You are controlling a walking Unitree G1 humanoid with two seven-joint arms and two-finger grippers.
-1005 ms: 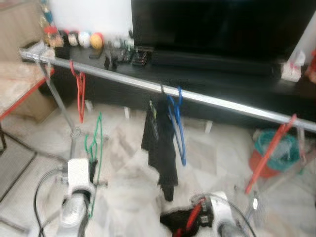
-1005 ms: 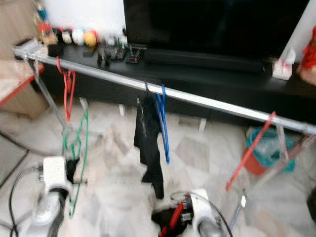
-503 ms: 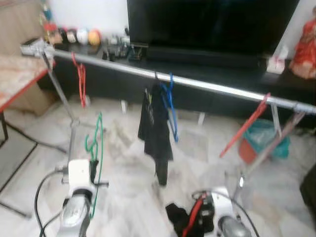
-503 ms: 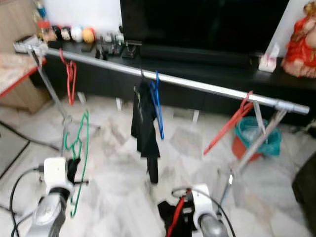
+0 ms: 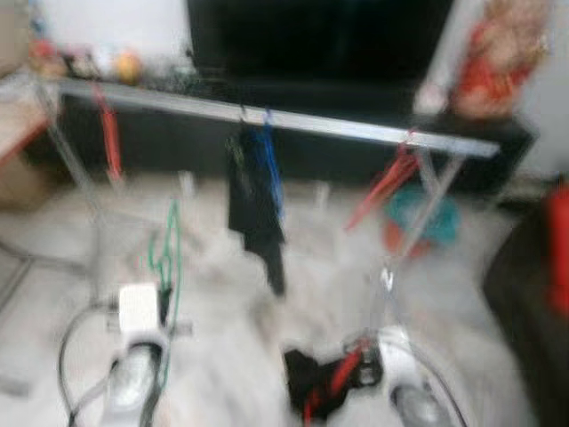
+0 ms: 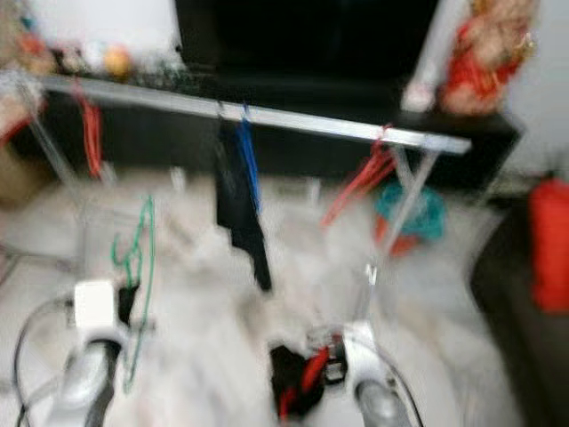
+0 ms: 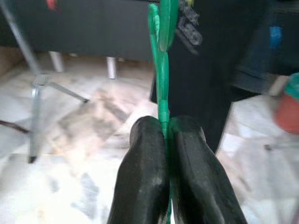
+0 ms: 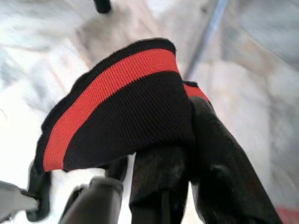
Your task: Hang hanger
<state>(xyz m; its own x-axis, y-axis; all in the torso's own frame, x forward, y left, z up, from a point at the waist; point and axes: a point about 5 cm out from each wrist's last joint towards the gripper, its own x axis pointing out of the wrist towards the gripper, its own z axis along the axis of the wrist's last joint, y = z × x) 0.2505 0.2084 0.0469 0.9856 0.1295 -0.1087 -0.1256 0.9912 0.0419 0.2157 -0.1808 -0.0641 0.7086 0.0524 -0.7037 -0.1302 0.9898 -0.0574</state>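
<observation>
- The room first: a big dark television [image 5: 311,40] sits on a long black cabinet [image 5: 356,133] against the far wall, with small ornaments on its top and a red figurine [image 6: 484,53] at one end. The head views are smeared, so details are soft.
- In front of the cabinet a silver clothes rail [image 5: 293,120] runs across on slanted legs. On it hang a black garment [image 5: 253,209], a blue hanger [image 5: 269,165], and red hangers [image 6: 89,133] toward each end.
- The floor [image 5: 222,356] is pale marble tile; a teal-and-red bin [image 6: 413,213] stands under the rail's far end.
- The left gripper [image 7: 166,128] is low and well short of the rail, its fingers pinched tight on the stem of the green hanger [image 7: 161,56], hook upward.
- The right gripper [image 8: 187,158] is low too, clamped on a black cloth with a red stripe [image 8: 117,112].
- I'd say it is backing and turning away from the rail; next the hanger's hook needs lifting above a bare stretch of rail and lowering over it.
</observation>
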